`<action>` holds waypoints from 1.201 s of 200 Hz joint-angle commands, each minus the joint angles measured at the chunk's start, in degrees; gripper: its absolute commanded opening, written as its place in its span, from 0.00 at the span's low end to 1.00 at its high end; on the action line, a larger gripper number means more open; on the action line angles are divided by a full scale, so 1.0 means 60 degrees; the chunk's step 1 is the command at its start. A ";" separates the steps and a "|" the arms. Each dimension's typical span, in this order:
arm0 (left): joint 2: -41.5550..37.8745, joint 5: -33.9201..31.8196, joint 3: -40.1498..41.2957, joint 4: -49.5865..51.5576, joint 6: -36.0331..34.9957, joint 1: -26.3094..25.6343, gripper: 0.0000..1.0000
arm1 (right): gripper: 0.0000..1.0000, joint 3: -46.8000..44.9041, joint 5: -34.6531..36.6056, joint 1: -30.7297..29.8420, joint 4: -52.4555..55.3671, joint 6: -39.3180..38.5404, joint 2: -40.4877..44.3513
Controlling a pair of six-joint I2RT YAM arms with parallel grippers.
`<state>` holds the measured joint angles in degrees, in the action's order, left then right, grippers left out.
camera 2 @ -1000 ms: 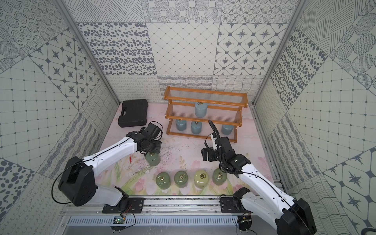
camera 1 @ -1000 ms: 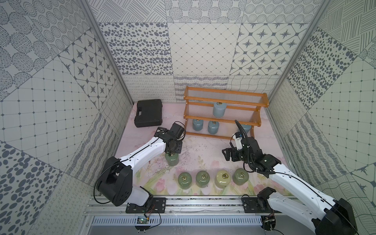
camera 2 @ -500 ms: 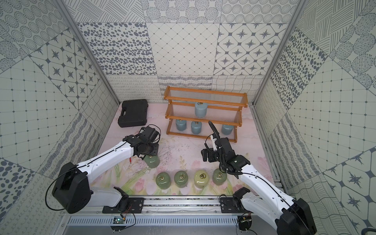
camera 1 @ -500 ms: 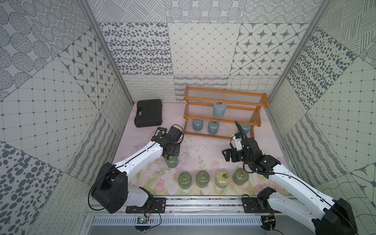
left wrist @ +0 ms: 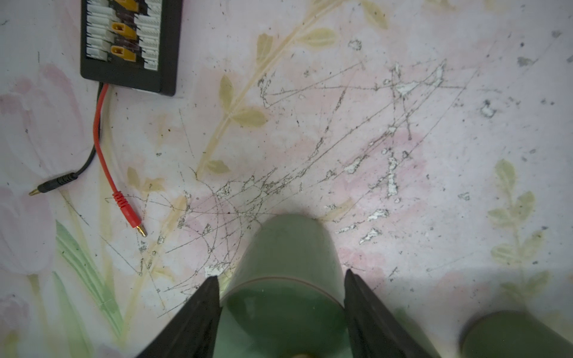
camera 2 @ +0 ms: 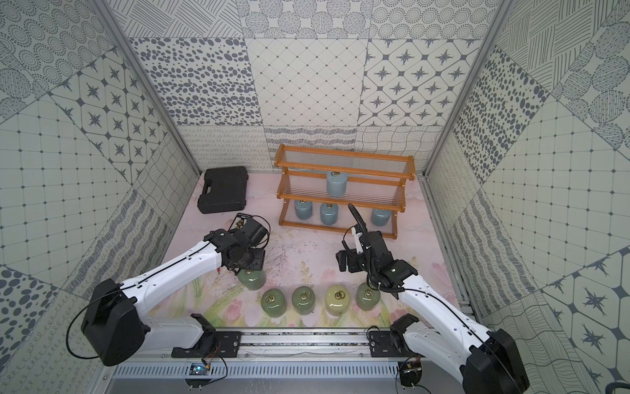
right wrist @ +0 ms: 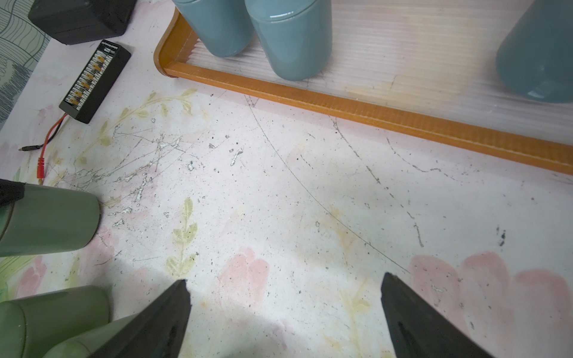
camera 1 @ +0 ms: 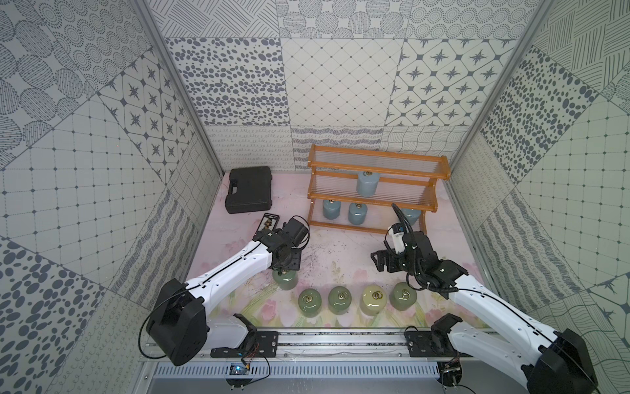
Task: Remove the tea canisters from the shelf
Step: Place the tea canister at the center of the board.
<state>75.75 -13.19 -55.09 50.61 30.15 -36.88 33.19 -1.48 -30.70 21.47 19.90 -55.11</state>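
Between fingers of left hand (left wrist: 280, 274), sage green canister (left wrist: 288, 248), grip unclear, right hand (right wrist: 285, 277) open

Sage green cylindrical canister (left wrist: 285, 263): glazed, glossy, smooth; brass-coloured metal ring on the lid.
Pale blue cylindrical canisters (right wrist: 294, 40): same glossy glaze, with bright highlights.
Orange-brown stepped shelf (right wrist: 372, 111): wooden frame, finely ribbed, satin; thin pale slats.
Floral-printed surface (right wrist: 279, 201): matt, scratched, print flaked off in spots.
Black rectangular case (camera 1: 250, 194): matt plastic.
Right claw (right wrist: 285, 278) fingers (right wrist: 161, 319): black, matt.
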 commanded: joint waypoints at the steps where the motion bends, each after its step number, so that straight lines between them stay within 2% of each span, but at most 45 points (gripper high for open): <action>1: 0.0212 -0.0381 -0.0523 0.1222 0.0115 -0.0264 0.68 | 1.00 -0.0088 -0.0079 0.0057 -0.0499 -0.0181 -0.0069; 41: 0.1195 0.0085 -0.0937 0.0940 -0.0334 -0.0322 0.71 | 1.00 -0.0060 -0.0108 0.0105 -0.0503 -0.0268 -0.0144; 83: 0.1870 0.0113 -0.0971 0.1068 -0.0228 -0.0540 0.71 | 1.00 -0.0009 -0.0149 0.0150 -0.0486 -0.0341 -0.0233; 126: 0.1692 0.0072 -0.0769 0.1629 0.0018 -0.0593 0.63 | 1.00 -0.0066 -0.0193 0.0212 -0.0567 -0.0357 -0.0288; 240: 0.1190 0.0348 -0.0280 0.2110 0.0961 -0.0664 0.61 | 1.00 -0.0170 -0.0441 0.0273 -0.0755 -0.0376 -0.0495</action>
<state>83.07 -16.69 -58.06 53.28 31.55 -40.56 33.17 -3.46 -29.47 19.44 18.59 -57.80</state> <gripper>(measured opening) 0.606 0.998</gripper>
